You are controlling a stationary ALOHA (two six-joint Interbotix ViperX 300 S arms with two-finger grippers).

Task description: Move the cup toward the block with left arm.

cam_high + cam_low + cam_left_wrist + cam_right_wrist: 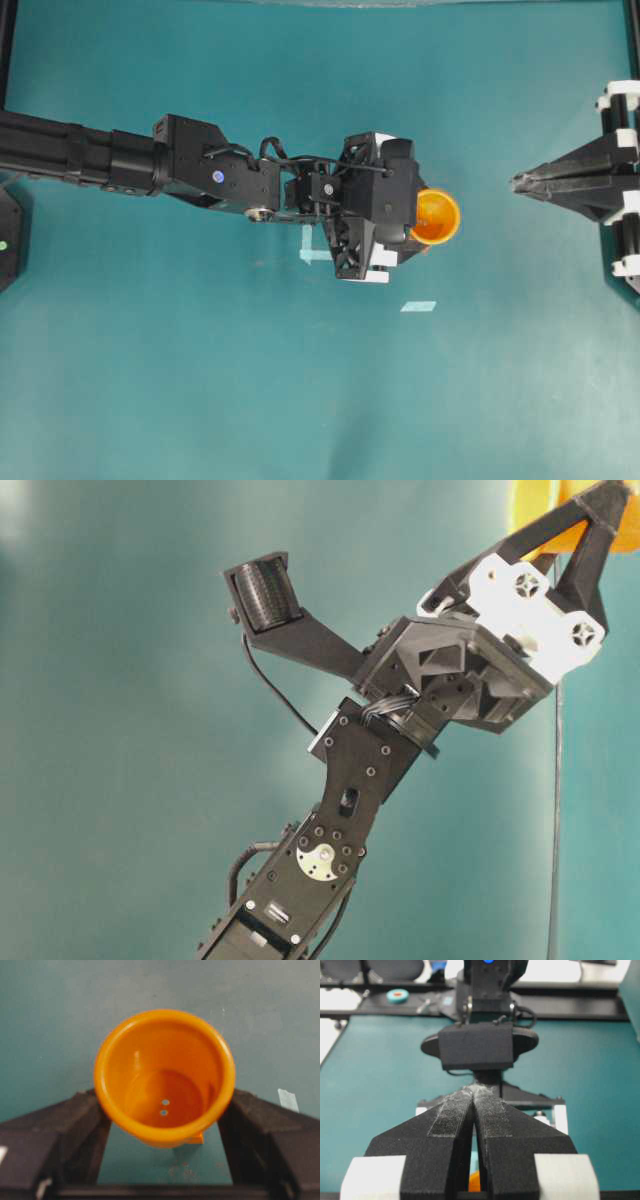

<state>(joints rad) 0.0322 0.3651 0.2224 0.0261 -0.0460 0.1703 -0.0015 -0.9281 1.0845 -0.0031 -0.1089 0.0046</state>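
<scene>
Left pincer point(162, 1160): jaws apart, flanking small round orange plastic cup point(165, 1077), pads touching or nearly touching its sides; firm clamp not confirmable. Cup upright on teal worktop point(300, 400), just ahead of pincer. Small orange block point(196, 1137) peeks from beneath cup's near edge. Beyond cup: right pincer point(516, 182), jaws together, well apart.

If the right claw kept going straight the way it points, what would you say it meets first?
Most likely the left arm, beyond the cup held in the left claw; the cup is in line with the right claw overhead, but sits lower.
</scene>
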